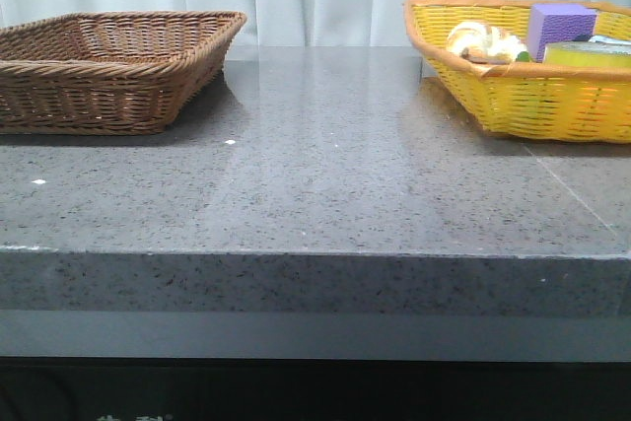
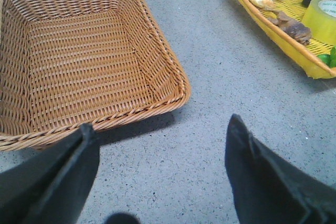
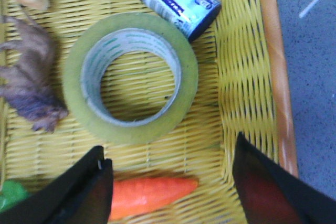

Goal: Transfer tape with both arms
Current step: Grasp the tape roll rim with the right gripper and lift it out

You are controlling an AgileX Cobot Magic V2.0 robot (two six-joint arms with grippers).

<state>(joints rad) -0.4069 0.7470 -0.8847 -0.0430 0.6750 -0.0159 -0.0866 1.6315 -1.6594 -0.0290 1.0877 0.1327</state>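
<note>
We've got the grey table (image 1: 325, 175) with a brown wicker basket (image 1: 108, 71) on the left and a yellow basket (image 1: 523, 96) on the right. The tape (image 3: 131, 77) lies flat in the yellow one, hole facing up, beside a battery (image 3: 178, 1) and a carrot (image 3: 152, 192). Only the right wrist view shows all of that hole. Left gripper (image 2: 157, 177) and right gripper (image 3: 170, 187) both hang spread wide, gripping nothing.

I am seeing: translucent yellow tape (image 3: 130, 77), green print on pale core; woven yellow basket (image 3: 239, 77); orange carrot (image 3: 152, 192); brown wicker basket (image 2: 94, 56); speckled grey table (image 1: 325, 184).
</note>
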